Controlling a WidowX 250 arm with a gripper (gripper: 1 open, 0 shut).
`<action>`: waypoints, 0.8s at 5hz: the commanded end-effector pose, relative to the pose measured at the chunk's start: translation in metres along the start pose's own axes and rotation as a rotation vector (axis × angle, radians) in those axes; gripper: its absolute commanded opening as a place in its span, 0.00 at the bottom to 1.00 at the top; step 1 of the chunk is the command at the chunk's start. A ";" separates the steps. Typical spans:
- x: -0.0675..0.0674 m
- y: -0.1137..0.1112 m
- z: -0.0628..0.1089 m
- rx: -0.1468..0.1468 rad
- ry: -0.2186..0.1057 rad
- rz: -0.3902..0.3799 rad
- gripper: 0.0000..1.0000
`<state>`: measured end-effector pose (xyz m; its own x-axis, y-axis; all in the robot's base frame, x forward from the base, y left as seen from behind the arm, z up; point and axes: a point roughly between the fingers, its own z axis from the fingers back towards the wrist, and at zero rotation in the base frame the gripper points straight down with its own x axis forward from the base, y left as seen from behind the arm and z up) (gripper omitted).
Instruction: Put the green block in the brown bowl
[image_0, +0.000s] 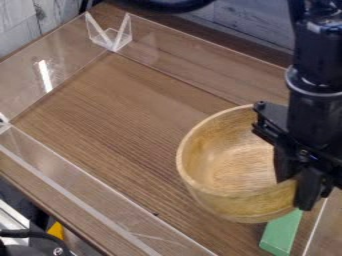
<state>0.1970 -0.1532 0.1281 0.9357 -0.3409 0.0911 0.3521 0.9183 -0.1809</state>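
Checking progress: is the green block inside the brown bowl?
No, the green block lies on the table beside the brown bowl.

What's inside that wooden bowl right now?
The bowl looks empty: only bare wood shows. The arm hides its right rim. The green block lies outside, beside it.

The robot arm (315, 90) is matte black throughout, built of blocky, angular segments stacked over one another. Its gripper (310, 190) is black too, with narrow fingers (307, 188). Black cable (174, 5) loops across the top edge.
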 end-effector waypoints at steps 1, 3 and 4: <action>0.005 -0.004 0.008 -0.012 -0.049 -0.002 0.00; 0.000 -0.004 0.002 -0.014 -0.053 0.015 0.00; -0.001 -0.004 -0.001 -0.015 -0.058 0.018 0.00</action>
<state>0.1930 -0.1527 0.1157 0.9464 -0.3096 0.0921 0.3218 0.9285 -0.1854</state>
